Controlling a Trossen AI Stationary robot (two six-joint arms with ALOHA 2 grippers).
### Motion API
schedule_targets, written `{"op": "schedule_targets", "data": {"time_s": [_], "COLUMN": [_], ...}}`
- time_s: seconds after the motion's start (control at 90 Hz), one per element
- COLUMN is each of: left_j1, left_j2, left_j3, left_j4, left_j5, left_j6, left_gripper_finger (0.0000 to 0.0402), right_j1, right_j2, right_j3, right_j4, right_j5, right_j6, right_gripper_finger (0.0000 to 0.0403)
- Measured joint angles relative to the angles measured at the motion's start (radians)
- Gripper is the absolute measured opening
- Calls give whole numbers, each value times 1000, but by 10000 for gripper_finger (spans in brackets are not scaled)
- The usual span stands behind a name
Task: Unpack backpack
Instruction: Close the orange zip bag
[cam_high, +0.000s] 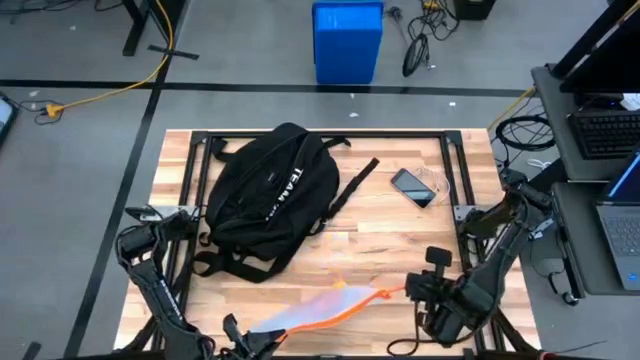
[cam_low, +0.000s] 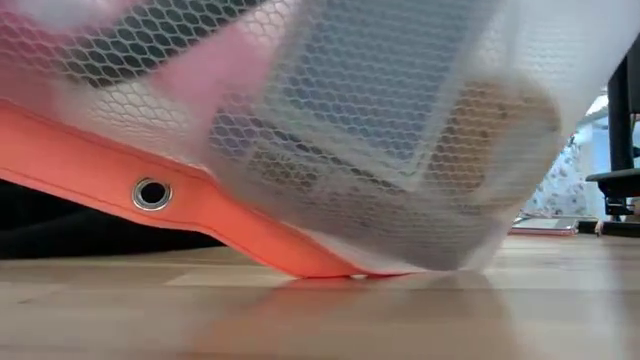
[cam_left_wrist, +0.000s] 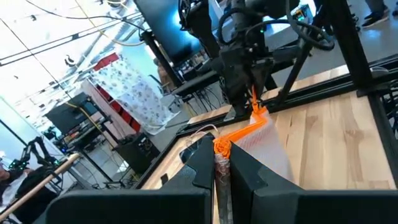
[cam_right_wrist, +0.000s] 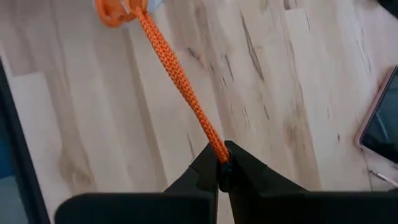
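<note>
The black backpack (cam_high: 270, 195) lies on the table's far left part, and no gripper touches it. A white mesh bag (cam_high: 310, 312) with an orange band is strung between my two grippers near the front edge. In the low view the bag (cam_low: 380, 150) shows a grey boxy thing inside, and its lowest corner (cam_low: 370, 268) rests on the wood. My left gripper (cam_high: 255, 345) is shut on the bag's left end. My right gripper (cam_high: 412, 290) is shut on the bag's orange cord. My left gripper pinches the bag's bunched end, orange band and mesh together (cam_left_wrist: 222, 148), between its two fingers. It comes level from the table's left. How many layers it has, I cannot tell. My right gripper pinches the orange braided cord (cam_right_wrist: 219, 151) between its two fingertips, near the cord's free end. The cord runs straight and taut from the fingers to the bag's orange corner (cam_right_wrist: 115, 9), clear of the table.
A phone (cam_high: 413, 187) with a thin cable lies at the table's far right. Black frame rails (cam_high: 455, 175) run around the table's far and side edges. A blue bin (cam_high: 347, 40) stands on the floor beyond the table. Bare wood lies between the backpack and the phone.
</note>
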Motion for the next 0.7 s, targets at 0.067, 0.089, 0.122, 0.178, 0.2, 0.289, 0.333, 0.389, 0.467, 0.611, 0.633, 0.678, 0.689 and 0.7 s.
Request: {"op": "schedule_targets", "data": {"time_s": [0.067, 0.089, 0.122, 0.178, 0.2, 0.289, 0.333, 0.389, 0.467, 0.611, 0.633, 0.678, 0.689, 0.7], "left_j1": [0, 0, 0, 0, 0, 0, 0, 0, 0, 0, 0, 0, 0, 0], "left_j2": [0, 0, 0, 0, 0, 0, 0, 0, 0, 0, 0, 0, 0, 0], "left_j3": [0, 0, 0, 0, 0, 0, 0, 0, 0, 0, 0, 0, 0, 0], "left_j4": [-1, -3, -3, -4, -3, -4, -5, -7, -7, -8, -8, -9, -9, -10], "left_j5": [0, 0, 0, 0, 0, 0, 0, 0, 0, 0, 0, 0, 0, 0], "left_j6": [0, 0, 0, 0, 0, 0, 0, 0, 0, 0, 0, 0, 0, 0], "left_gripper_finger": [4, 4, 4, 4, 4, 4, 4, 4, 4, 4, 4, 4, 4, 4], "right_j1": [11, 14, 19, 27, 29, 39, 42, 46, 48, 53, 54, 58, 58, 59], "right_j2": [0, 0, 0, 0, 0, 0, 0, 0, 0, 0, 0, 0, 0, 0], "right_j3": [-1, -1, -1, -1, -1, -1, -1, -1, -1, -1, -1, -1, -1, -1], "right_j4": [-9, -9, -7, -8, -8, -13, -14, -14, -15, -15, -15, -15, -15, -15], "right_j5": [0, 0, 1, 0, 0, 0, 0, -1, -11, -27, -28, -30, -30, -30], "right_j6": [4, 4, 5, 12, 16, 27, 28, 32, 44, 53, 53, 53, 54, 54], "right_gripper_finger": [0, 0, 0, 0, 0, 0, 0, 0, 0, 0, 0, 0, 0, 0]}}
